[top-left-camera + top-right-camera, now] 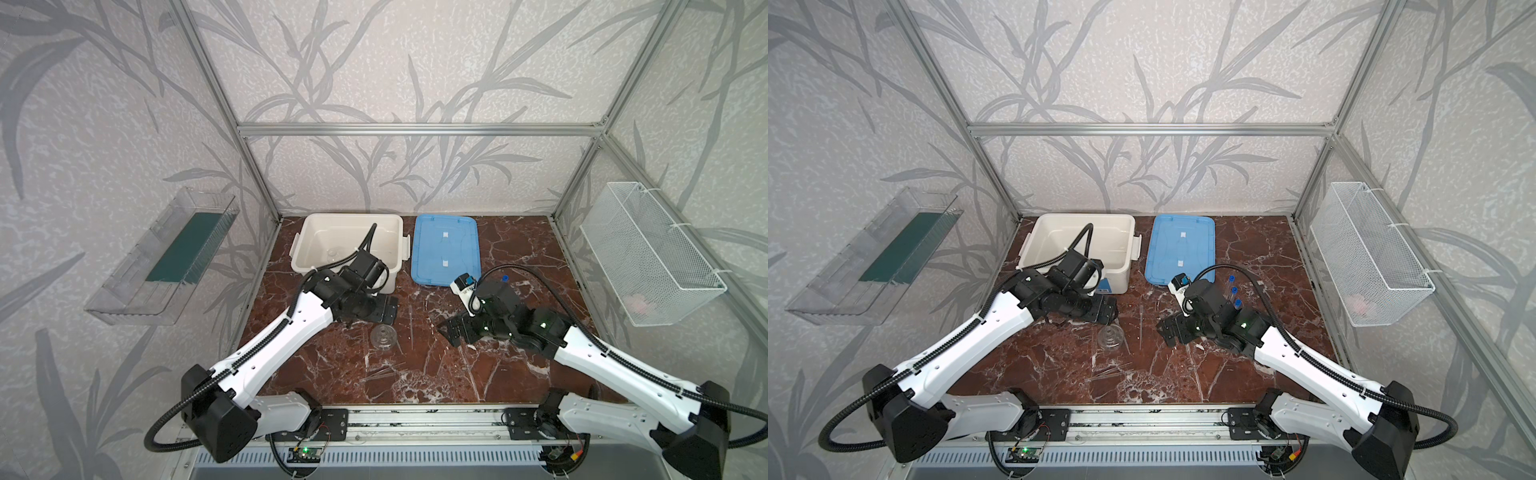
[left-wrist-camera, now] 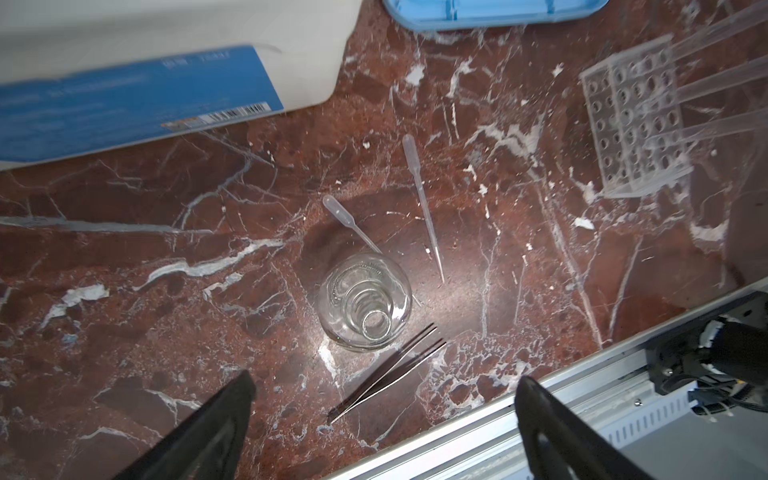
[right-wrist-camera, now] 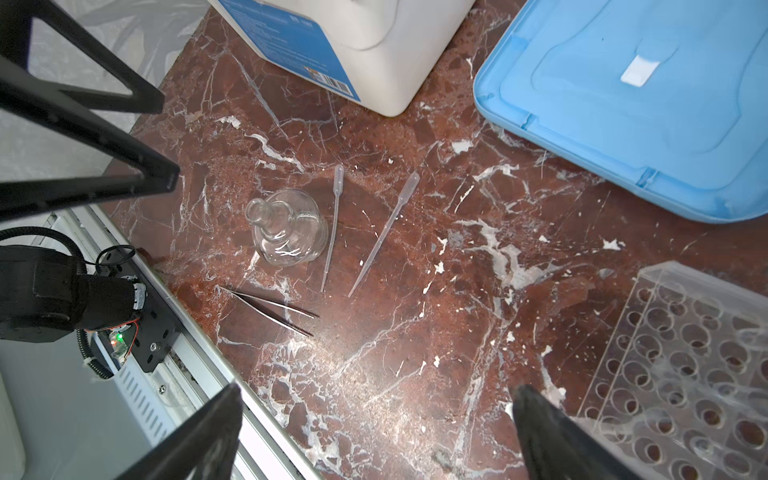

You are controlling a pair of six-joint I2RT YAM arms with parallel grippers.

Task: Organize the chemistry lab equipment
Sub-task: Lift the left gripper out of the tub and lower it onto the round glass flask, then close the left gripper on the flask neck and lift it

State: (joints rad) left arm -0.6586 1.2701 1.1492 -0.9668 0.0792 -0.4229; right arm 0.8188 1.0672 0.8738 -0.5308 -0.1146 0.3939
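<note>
We find both arms above the red marble table (image 1: 457,374). The left gripper (image 2: 384,386) has its jaws spread wide and holds nothing; it hangs in front of the white plastic tub (image 1: 351,216). The right gripper (image 3: 376,392) is likewise spread wide and empty, near the front edge of the flat blue lid (image 1: 446,249). Just in front of and below the left gripper, a small clear glass flask (image 2: 365,305) stands upright on the table. 2 clear plastic pipettes (image 3: 378,237) lie flat just beside it, the nearer one almost touching its base. Metal tweezers (image 3: 270,309) lie flat on the flask's other side, towards the front rail. The clear many-holed tube rack (image 3: 685,374) sits on the table by the right arm, and 3 long clear test tubes (image 2: 723,79) with blue caps (image 1: 1234,289) stand in it.
</note>
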